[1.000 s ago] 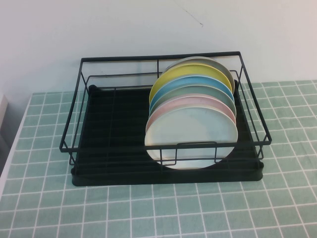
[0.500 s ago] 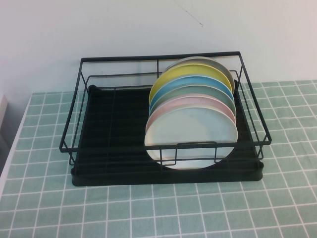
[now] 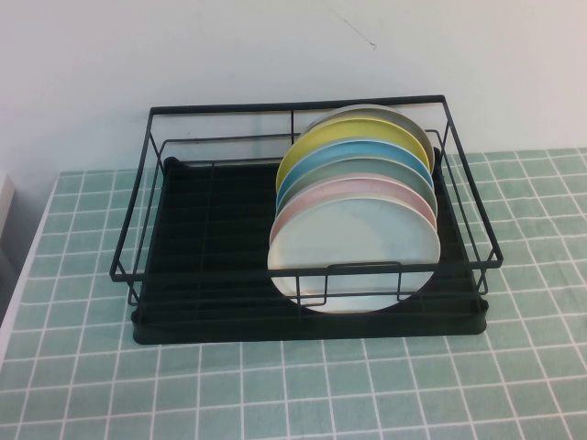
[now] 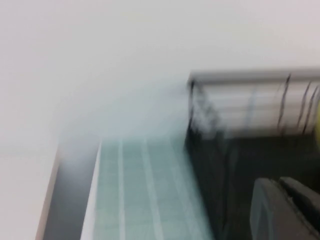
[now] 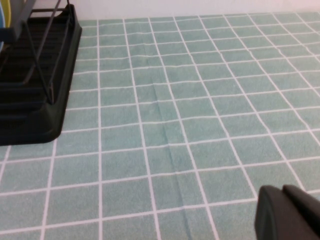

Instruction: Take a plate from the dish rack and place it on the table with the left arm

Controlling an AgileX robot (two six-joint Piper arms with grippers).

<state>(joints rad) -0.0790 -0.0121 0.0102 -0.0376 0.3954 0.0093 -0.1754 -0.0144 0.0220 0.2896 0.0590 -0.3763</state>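
The very pale blue-white plate [image 3: 358, 252] stands on edge at the front of a row of plates in the right half of the black wire dish rack [image 3: 211, 229]. The rack sits on the green tiled table [image 3: 275, 385]. Neither arm shows in the high view. In the blurred left wrist view my left gripper [image 4: 281, 186] is shut with nothing in it, close to a corner of the rack [image 4: 235, 165] and in front of it. My right gripper [image 5: 282, 192] is shut and empty, low over bare tiles [image 5: 190, 100], with the rack's base [image 5: 35, 100] off to one side.
Behind the front plate stand a pale pink plate [image 3: 321, 194], a grey-green one [image 3: 367, 170], a light blue one [image 3: 348, 156], a yellow one [image 3: 321, 137] and a beige one [image 3: 367, 112]. The rack's left half holds no plates. A white wall rises behind the table.
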